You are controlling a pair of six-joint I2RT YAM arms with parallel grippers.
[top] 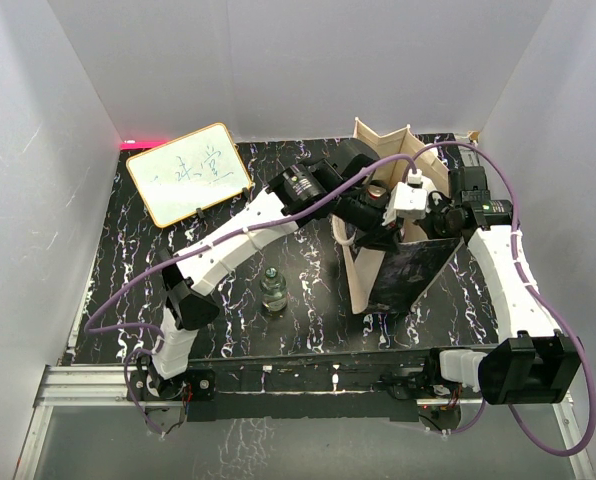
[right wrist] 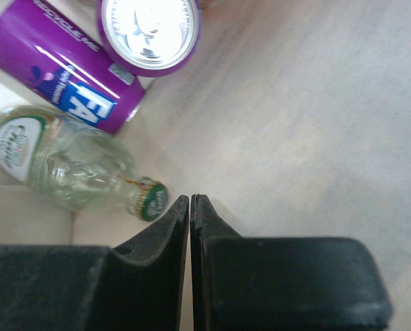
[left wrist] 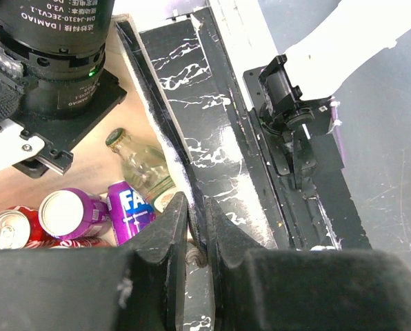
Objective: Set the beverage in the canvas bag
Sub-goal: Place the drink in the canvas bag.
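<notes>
The left arm (top: pixel 228 245) and right arm (top: pixel 508 270) converge, left fingers (left wrist: pixel 167 227) pinching the canvas bag's (top: pixel 360 280) rim, right fingers (right wrist: pixel 167 224) pressed together.

Two bottles (top: pixel 273 288), two purple cans (right wrist: pixel 149 27), one bag (top: pixel 358 280)

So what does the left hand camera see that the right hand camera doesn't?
Only the left wrist view shows the red cans, the right arm reaching into the bag, and the left fingers pinching the bag's edge. Only the right wrist view shows the right fingers, shut with nothing in them. Both show the bag's inside, with two purple cans and a glass bottle lying there.
</notes>
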